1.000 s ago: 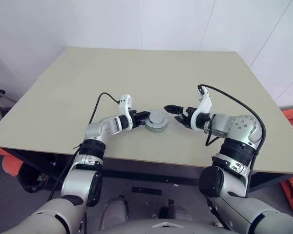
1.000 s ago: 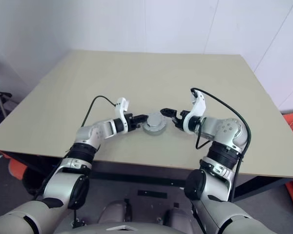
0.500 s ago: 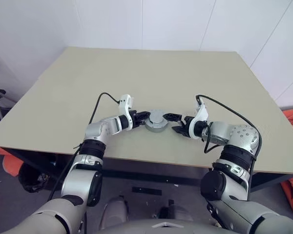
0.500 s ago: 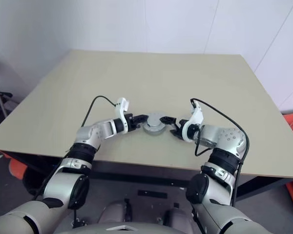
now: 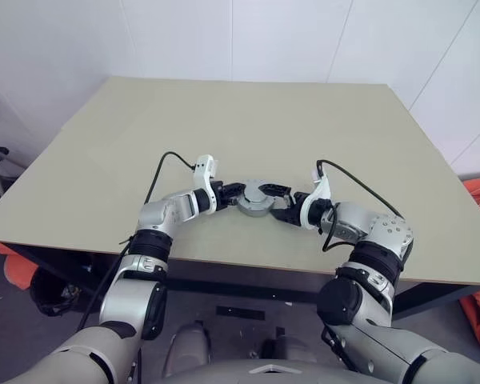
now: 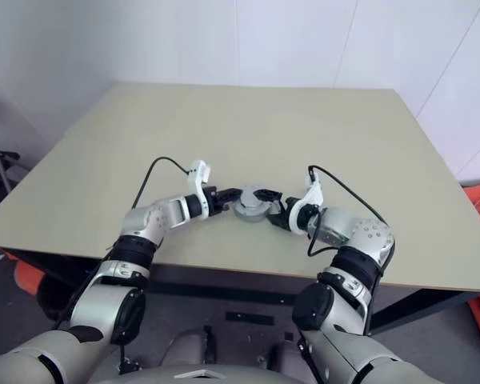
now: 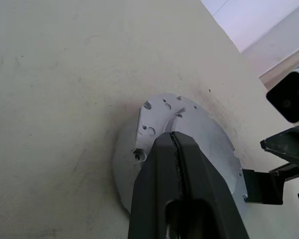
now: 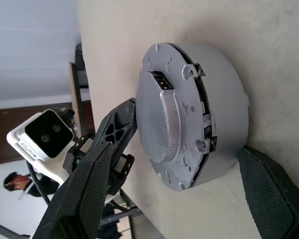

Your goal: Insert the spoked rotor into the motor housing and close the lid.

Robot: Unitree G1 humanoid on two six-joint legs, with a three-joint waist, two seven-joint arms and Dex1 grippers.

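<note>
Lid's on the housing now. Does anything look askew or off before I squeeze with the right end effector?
The lid looks seated flat on the motor housing, with no obvious tilt. The shut left end effector rests on the left part of the lid, and the open right end effector straddles the housing. A thin dark seam shows around the lid's edge; otherwise nothing stands out.

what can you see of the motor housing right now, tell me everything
The motor housing is a short round drum of dull silver-grey metal, standing flat on the beige table near its front edge. The lid is already on top: a grey disc with small holes, notches at the rim and a raised bar across its face. The shut left gripper rests its tips on top of the lid. The open right gripper straddles the drum from the other side; contact cannot be told.
</note>
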